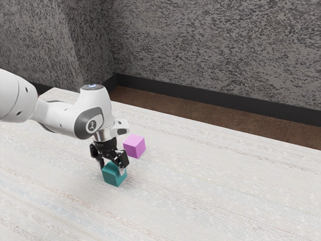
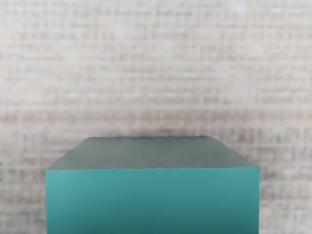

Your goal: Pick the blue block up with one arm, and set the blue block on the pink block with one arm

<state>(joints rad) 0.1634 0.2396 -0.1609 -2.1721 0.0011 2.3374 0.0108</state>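
Exterior view: the black tool (image 1: 112, 163) points down over the blue block (image 1: 116, 178), a matte teal cube sitting on the pale, finely striped worktop (image 1: 215, 191). Whether the tool grips it or only straddles it I cannot tell. The pink block (image 1: 134, 146), a smooth cube, lies just beside it, farther back. A rough speckled wall (image 1: 210, 45) stands behind.

Wrist view: the blue block (image 2: 152, 200) looms directly under the hand, with sharp edges and a darker top face, and the worktop (image 2: 156, 63) shows a woven grain.

blue block (image 1: 114, 175), a teal cube, sits flat, lower left of centre; pink block (image 1: 134, 146), a cube, rests near its upper right, apart.
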